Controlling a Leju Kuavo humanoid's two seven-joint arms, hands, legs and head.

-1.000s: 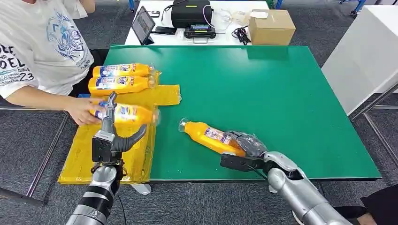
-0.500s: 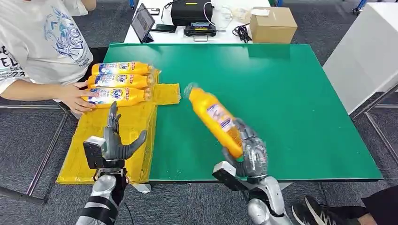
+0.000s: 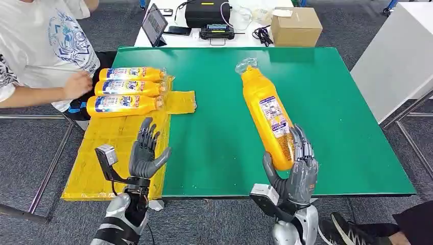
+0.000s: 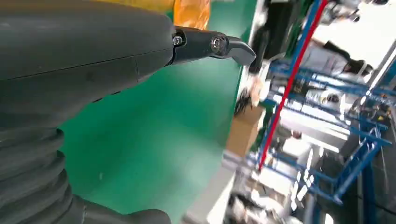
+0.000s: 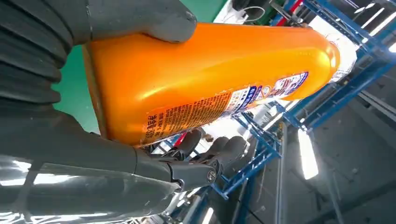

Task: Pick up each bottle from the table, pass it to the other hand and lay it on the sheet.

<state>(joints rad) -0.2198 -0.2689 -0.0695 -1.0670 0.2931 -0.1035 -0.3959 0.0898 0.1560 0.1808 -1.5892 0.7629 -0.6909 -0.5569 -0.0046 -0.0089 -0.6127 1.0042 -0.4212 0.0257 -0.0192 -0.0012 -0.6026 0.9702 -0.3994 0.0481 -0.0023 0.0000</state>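
My right hand [image 3: 295,174] grips the base of an orange bottle [image 3: 266,115] and holds it raised over the green table [image 3: 219,127], its wrapped cap pointing away from me. The right wrist view has the same bottle [image 5: 210,84] between thumb and fingers. My left hand [image 3: 146,153] is held up with fingers spread and nothing in it, above the near part of the yellow sheet [image 3: 117,148]. Three orange bottles [image 3: 125,88] lie side by side on the sheet's far end. The left wrist view has the thumb [image 4: 212,44] over the green table.
A person in a white shirt [image 3: 43,46] sits at the left, a hand [image 3: 76,84] near the laid bottles. Behind the table stand a cardboard box [image 3: 296,26], a black case [image 3: 207,13] and a tablet [image 3: 154,24]. A white cabinet [image 3: 398,56] stands to the right.
My right hand has lifted the bottle off the table and swung it up, cap turning away. My left hand turned, fingers spread. The person straightened the third bottle and pulled back.
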